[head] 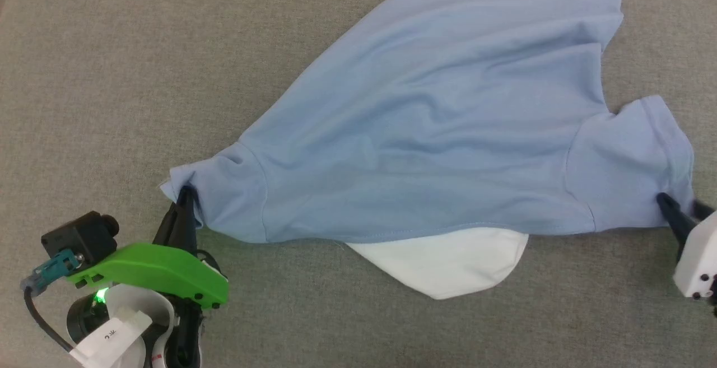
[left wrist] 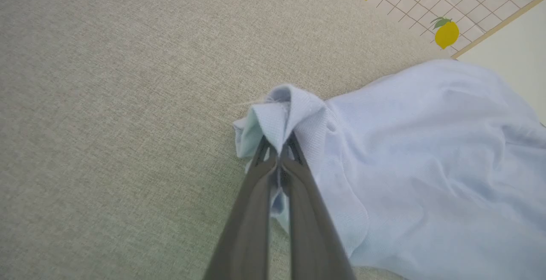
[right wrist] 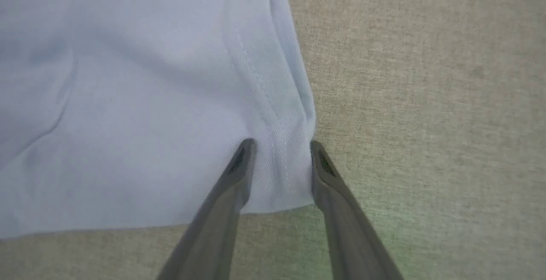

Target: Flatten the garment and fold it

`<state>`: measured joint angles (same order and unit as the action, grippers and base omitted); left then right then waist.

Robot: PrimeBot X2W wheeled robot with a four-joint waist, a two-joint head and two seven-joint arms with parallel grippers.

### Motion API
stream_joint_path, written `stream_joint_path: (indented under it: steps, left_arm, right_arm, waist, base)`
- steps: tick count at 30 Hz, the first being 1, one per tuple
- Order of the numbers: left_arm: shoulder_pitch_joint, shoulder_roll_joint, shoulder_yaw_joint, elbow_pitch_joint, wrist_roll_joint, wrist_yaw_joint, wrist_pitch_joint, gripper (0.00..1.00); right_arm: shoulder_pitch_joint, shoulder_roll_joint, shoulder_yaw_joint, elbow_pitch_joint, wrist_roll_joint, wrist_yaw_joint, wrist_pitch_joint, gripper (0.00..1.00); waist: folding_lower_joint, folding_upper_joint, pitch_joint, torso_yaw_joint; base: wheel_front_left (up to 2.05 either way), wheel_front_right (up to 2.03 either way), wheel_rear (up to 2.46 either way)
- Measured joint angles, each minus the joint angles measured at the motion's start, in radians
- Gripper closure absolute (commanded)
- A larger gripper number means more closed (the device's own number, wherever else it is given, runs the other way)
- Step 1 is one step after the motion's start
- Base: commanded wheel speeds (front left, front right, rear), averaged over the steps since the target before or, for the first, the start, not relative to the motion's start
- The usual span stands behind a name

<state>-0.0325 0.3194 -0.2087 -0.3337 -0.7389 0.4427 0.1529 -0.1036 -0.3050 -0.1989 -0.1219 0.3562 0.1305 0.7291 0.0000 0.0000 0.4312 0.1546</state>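
— What are we seeing from the head?

— We are looking down on the garment (head: 437,133), which is lying spread but rumpled across the grey woven surface (head: 112,77). Its sleeves are pointing to either side, and a white inner panel (head: 448,264) is showing below the lower blue edge. The left gripper (head: 185,195) is sitting at the tip of the sleeve on our left, ahead of a green cover (head: 151,270). The right gripper (head: 680,206) is meeting the other sleeve's lower corner at the right edge.

— Are we telling the jaws from up there?

— Not well; we are going to the wrist views for that.

— And the left wrist view?

— We are seeing the two dark fingers (left wrist: 251,212) pressing together, with a bunched fold of the sleeve hem pinched between their tips. So the left jaws are clamping the garment. The rest of the shirt is trailing off to that view's right, and lemon-printed tiles (left wrist: 446,33) are showing in the far corner.

— The right wrist view?

— There we are finding the right fingers (right wrist: 222,203) standing apart, with a moderate gap between the tips. The sleeve's stitched hem corner is lying flat between them. One tip is resting over the cloth and the other is sitting just at its edge. We are not seeing the cloth pinched there.
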Motion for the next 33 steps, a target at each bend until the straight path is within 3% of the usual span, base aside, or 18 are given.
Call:
stream_joint_path:
  steps: [3, 9, 17, 22, 33]
  left_arm:
    - [-0.001, 0.0, 0.0, 0.002, 0.0, 0.0, 0.004, 1.0]
    - [-0.029, -0.009, 0.003, 0.008, -0.013, -0.012, -0.006, 1.0]
    - [-0.156, 0.004, 0.017, 0.0, -0.037, -0.051, 0.013, 1.0]
    - [-0.306, 0.034, 0.032, -0.006, -0.049, -0.065, 0.074, 1.0]
    - [-0.656, 0.069, 0.029, 0.038, -0.055, -0.067, 0.205, 1.0]
  right_arm:
    - [0.0, 0.013, 0.007, -0.005, 0.005, 0.001, -0.006, 1.0]
    - [-0.018, 0.056, -0.011, -0.008, -0.003, 0.001, -0.122, 1.0]
    - [-0.169, 0.086, -0.024, -0.08, -0.003, 0.001, -0.265, 1.0]
    - [-0.316, 0.079, 0.004, -0.114, -0.002, 0.001, -0.276, 1.0]
    - [-0.65, 0.001, 0.134, -0.086, -0.022, 0.001, -0.225, 1.0]
  waist:
    - [0.0, 0.0, -0.008, -0.007]
    - [0.0, 0.0, -0.037, -0.026]
    - [0.0, 0.0, -0.11, -0.057]
    - [0.0, 0.0, -0.166, -0.081]
    - [0.0, 0.0, -0.28, -0.129]
  base:
    - [0.0, 0.0, 0.0]
    - [0.0, 0.0, 0.0]
    - [0.0, 0.0, 0.0]
    - [0.0, 0.0, 0.0]
    - [0.0, 0.0, 0.0]
